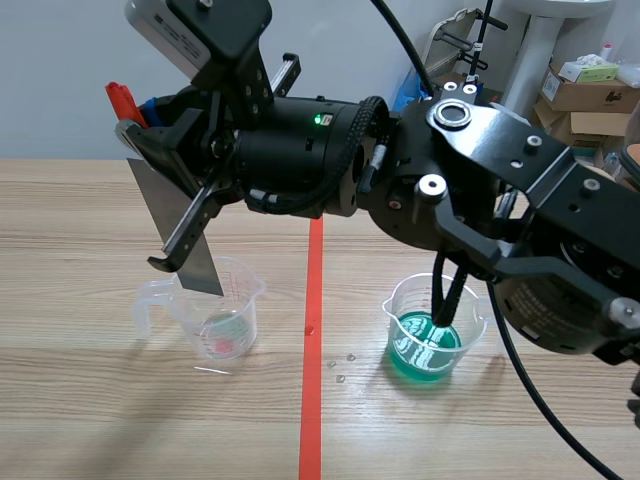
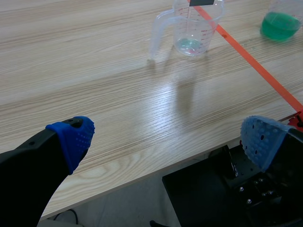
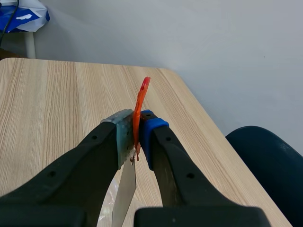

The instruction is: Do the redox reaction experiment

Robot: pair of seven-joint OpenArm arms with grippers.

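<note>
Above the clear plastic measuring beaker (image 1: 215,315), left of the orange-red tape line (image 1: 312,400), the right gripper (image 3: 135,137) was clenched on an orange-red clip holding a thin grey metal sheet (image 1: 180,225) whose lower edge hung at the rim. A second clear beaker of green liquid (image 1: 430,335) stood right of the tape. The left gripper (image 2: 168,142) hung released over the wooden table's near edge (image 2: 142,175), a broad stretch of tabletop between it and both beakers.

A dark blue chair (image 3: 267,161) is sitting beside the right gripper (image 3: 136,128), past the edge of the wooden table (image 3: 57,104). A blue and white bag (image 3: 23,16) is sitting far ahead of it. Some brown boxes (image 1: 590,100) are standing far away from it.
</note>
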